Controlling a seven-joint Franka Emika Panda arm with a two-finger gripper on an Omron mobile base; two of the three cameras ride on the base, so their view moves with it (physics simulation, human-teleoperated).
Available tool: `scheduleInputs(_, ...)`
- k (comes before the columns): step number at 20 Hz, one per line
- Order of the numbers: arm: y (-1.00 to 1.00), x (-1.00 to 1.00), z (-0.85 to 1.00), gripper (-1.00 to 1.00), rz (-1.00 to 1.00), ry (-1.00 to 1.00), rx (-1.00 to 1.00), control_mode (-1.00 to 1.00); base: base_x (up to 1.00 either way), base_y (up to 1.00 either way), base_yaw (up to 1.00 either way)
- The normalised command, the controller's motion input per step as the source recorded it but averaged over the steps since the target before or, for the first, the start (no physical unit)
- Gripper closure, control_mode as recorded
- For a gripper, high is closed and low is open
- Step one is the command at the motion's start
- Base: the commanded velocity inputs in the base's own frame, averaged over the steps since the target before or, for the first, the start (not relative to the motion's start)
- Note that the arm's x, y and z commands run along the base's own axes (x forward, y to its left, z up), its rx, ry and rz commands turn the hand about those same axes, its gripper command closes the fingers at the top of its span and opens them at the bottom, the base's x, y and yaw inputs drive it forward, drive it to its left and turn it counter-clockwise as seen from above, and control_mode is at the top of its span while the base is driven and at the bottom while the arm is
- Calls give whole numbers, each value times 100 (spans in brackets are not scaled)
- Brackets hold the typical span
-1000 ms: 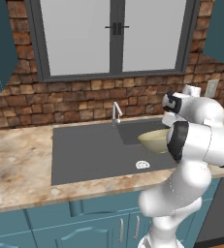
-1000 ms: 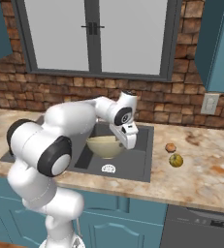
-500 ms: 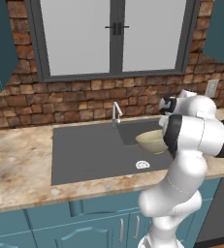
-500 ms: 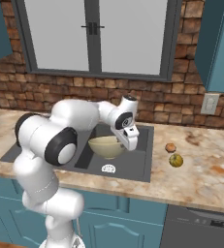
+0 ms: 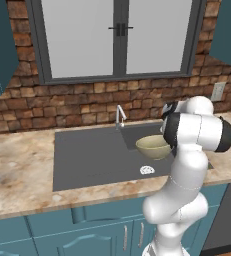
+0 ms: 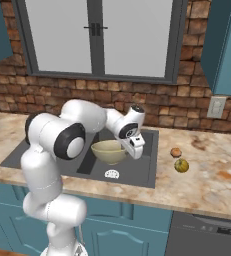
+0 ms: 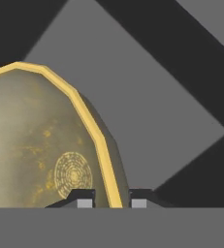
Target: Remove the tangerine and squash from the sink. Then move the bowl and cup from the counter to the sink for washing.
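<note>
The counter [image 6: 212, 175] of speckled beige stone runs beneath a brick wall [image 6: 47, 97] and a grey-framed window [image 6: 99, 37], with teal cabinets [image 5: 62, 232] below it; set into it is the dark grey sink [image 5: 87, 155], a flat drainboard on one side and a deeper basin on the other, with a white drain [image 6: 111, 174] in the basin floor and a chrome faucet [image 5: 119, 116] at the back edge. The white arm [image 6: 54, 140] bends over the sink and reaches down above the basin. The bowl [image 6: 108, 152], wide, shallow and olive-brass with a thin yellow rim, hangs over the basin just above the drain, clear of the basin floor as far as can be told; in the left base view the bowl [image 5: 153, 146] sits against the arm's wrist. The claw [image 7: 112, 202] is clamped on the bowl's rim, one fingertip [image 7: 85, 202] inside the bowl and the other outside, the yellow edge running between them; in the right base view the claw [image 6: 135, 150] meets the bowl at its right side. On the counter to the right of the sink, well apart from the bowl, lie the squash [image 6: 181, 165], yellow-green, and the tangerine [image 6: 175, 152], a smaller orange ball just behind it; the two sit just beside each other.
</note>
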Motion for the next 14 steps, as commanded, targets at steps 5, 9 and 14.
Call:
scheduleInputs(5,0,35,-30,100,7,-2,6,-100,0,0,0)
scheduleInputs(9,0,35,-29,100,8,-3,7,-100,0,0,0)
scheduleInputs(14,0,34,-30,100,8,-3,7,-100,0,0,0)
